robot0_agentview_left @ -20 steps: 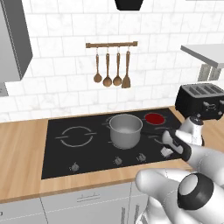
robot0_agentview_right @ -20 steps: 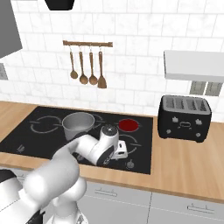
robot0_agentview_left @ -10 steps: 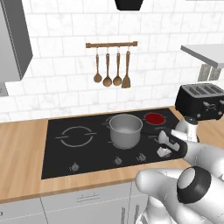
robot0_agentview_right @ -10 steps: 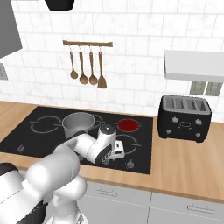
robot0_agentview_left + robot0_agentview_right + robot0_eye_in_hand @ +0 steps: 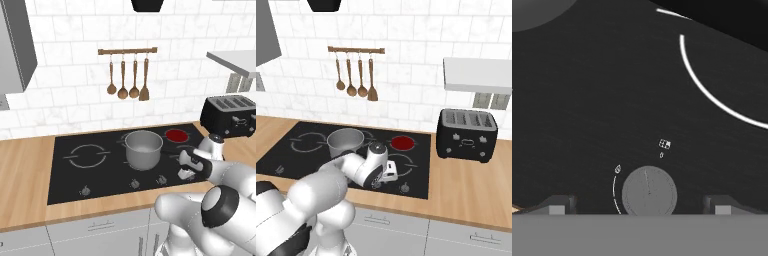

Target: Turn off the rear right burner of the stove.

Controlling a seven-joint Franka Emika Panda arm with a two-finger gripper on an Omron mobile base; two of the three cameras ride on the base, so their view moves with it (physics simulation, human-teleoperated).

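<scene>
The rear right burner [image 5: 176,135] [image 5: 402,143] glows red on the black glass stove [image 5: 100,175] [image 5: 316,157], right of the steel pot [image 5: 143,147] [image 5: 345,141]. My gripper [image 5: 186,173] [image 5: 390,173] hangs low over the stove's front right part, by the row of silver knobs. In the hand view a round silver knob [image 5: 649,194] with a pointer line lies straight ahead, and my gripper [image 5: 639,207] is open, one fingertip [image 5: 559,205] on each side of the knob and well apart from it. White ring markings curve across the glass beyond it.
A black slotted toaster [image 5: 230,115] [image 5: 466,132] stands on the wooden counter right of the stove. Wooden utensils hang on a wall rail [image 5: 127,51] [image 5: 356,50]. Other knobs [image 5: 134,183] [image 5: 404,188] line the stove's front edge.
My gripper has moved only slightly, staying just above the front right knobs. Pot and burner are unchanged.
</scene>
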